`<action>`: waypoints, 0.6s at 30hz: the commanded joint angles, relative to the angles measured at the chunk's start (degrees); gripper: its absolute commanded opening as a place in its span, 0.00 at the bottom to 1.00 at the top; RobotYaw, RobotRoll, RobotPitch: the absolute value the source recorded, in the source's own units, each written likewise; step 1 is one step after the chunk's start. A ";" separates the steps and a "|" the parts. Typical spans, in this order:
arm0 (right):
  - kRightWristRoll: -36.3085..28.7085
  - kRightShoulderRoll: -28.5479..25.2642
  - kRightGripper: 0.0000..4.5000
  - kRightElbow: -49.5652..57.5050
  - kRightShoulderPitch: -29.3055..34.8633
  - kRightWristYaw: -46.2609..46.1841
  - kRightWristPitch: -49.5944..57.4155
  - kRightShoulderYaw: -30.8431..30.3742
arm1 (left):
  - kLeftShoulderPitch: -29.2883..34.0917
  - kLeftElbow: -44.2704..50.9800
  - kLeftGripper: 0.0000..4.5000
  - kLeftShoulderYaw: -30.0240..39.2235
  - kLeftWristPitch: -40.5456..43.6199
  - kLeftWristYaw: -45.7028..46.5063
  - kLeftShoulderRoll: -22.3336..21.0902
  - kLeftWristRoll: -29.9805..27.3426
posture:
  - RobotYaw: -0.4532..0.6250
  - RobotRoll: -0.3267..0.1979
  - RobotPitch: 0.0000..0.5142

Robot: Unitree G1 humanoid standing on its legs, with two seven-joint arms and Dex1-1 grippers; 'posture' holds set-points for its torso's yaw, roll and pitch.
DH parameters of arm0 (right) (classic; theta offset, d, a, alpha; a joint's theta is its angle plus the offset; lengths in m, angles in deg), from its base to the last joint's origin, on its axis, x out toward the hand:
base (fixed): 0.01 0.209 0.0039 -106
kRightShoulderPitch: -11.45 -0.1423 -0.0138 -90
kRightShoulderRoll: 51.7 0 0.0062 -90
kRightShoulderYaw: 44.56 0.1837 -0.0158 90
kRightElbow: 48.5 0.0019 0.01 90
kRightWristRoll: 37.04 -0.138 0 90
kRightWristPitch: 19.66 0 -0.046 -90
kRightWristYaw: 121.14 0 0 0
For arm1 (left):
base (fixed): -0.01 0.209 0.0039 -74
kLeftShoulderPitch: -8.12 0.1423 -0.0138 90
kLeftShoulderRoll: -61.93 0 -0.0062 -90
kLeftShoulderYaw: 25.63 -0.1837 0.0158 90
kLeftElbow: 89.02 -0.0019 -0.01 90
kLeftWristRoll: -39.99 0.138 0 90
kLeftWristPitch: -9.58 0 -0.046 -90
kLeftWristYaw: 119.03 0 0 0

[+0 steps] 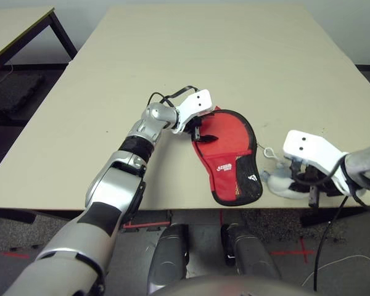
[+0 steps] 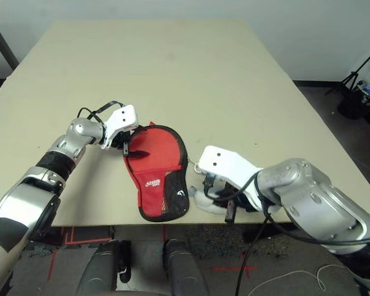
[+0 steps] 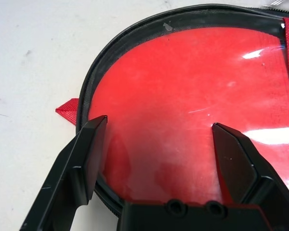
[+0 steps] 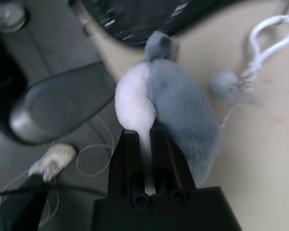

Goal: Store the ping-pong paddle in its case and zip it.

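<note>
While the left gripper (image 3: 156, 144), jaws apart, hovers over the case (image 1: 225, 148), the right gripper (image 4: 144, 144) pinches its pom-pom (image 4: 171, 106); zipping probably follows.

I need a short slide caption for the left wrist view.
Open left gripper over the round end of the red case.

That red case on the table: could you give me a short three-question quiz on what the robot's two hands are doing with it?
1. True or false: the left gripper stands open over the case.
2. What does the right gripper pinch? A) the zip, B) the fluffy pom-pom, C) a table leg.
3. Where does the pom-pom sit: mid-table or at the table's near edge?

Key: 1 true; 2 B; 3 near edge.
</note>
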 commanded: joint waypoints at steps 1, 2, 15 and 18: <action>-4.62 -3.23 0.00 4.35 5.26 1.30 0.05 -1.37 | 1.83 -3.52 1.00 -2.46 0.92 0.46 -0.36 2.81 | 0.31 0.62 0.33; -5.01 -4.33 0.00 5.39 6.80 1.25 -0.34 -1.14 | 1.79 -3.59 1.00 -2.49 0.86 0.43 -0.36 2.84 | 0.30 0.62 0.33; -6.95 -12.76 0.00 10.66 24.67 -3.09 -12.36 -1.52 | 1.37 -4.24 1.00 -2.64 0.27 0.68 -0.05 3.02 | 0.30 0.62 0.32; -6.30 -11.65 0.00 10.62 23.63 -3.82 -12.55 -1.65 | 1.37 -4.30 1.00 -2.68 0.26 0.71 0.06 3.01 | 0.30 0.62 0.32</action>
